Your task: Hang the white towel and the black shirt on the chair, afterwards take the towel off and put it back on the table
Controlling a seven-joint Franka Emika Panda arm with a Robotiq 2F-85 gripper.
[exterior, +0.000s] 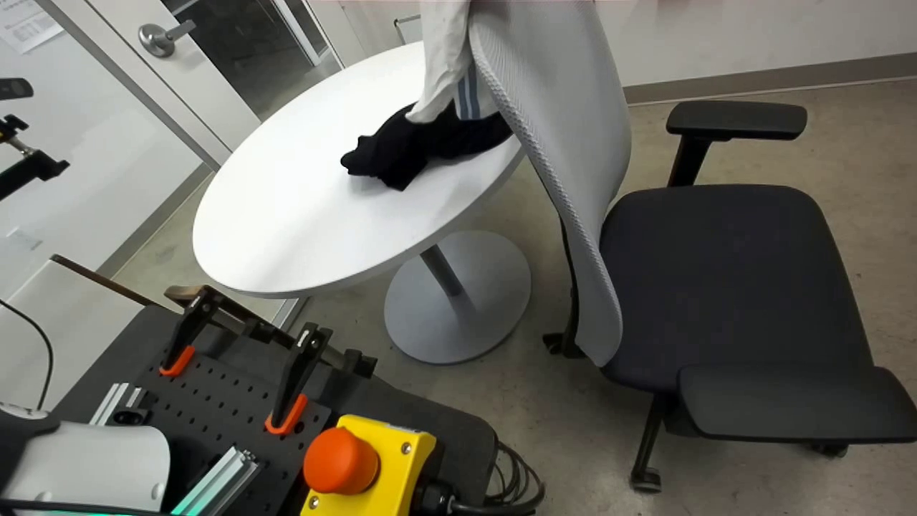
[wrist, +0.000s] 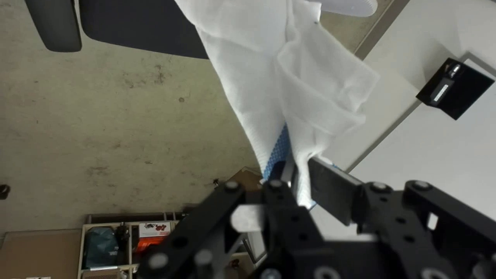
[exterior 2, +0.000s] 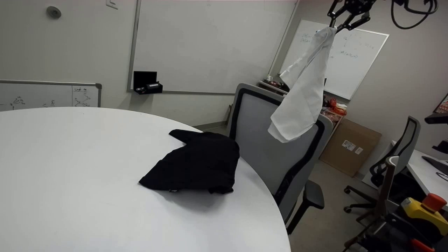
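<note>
In an exterior view, the hand (exterior 2: 334, 27) hangs at the top edge, clamped on the upper end of the white towel (exterior 2: 301, 98), which droops beneath it and slants toward the left of the view. The towel's lower end passes in front of the top rail and back of the chair (exterior 2: 259, 140); whether cloth and chair touch cannot be told. The black shirt (exterior 2: 197, 162) lies bunched on the round white table (exterior 2: 87, 182), close to the rim beside the chair, lower than the hand and well apart from it. In an exterior view, the towel hangs from the upper edge along the table side of the chair's backrest (exterior: 566, 143), with blue stripes (exterior: 468, 93) on its lower part, and its bottom end hides some of the shirt. The dark seat (exterior: 731, 279) lies across the backrest from the table, and a yellow box (exterior: 390, 466) with an orange button (exterior: 340, 459) stands in the foreground. In the wrist view, the fingers (wrist: 335, 190) press together on a narrow fold of the towel; the cloth spreads from between them toward the top, in front of the seat and the floor (wrist: 116, 116).
</note>
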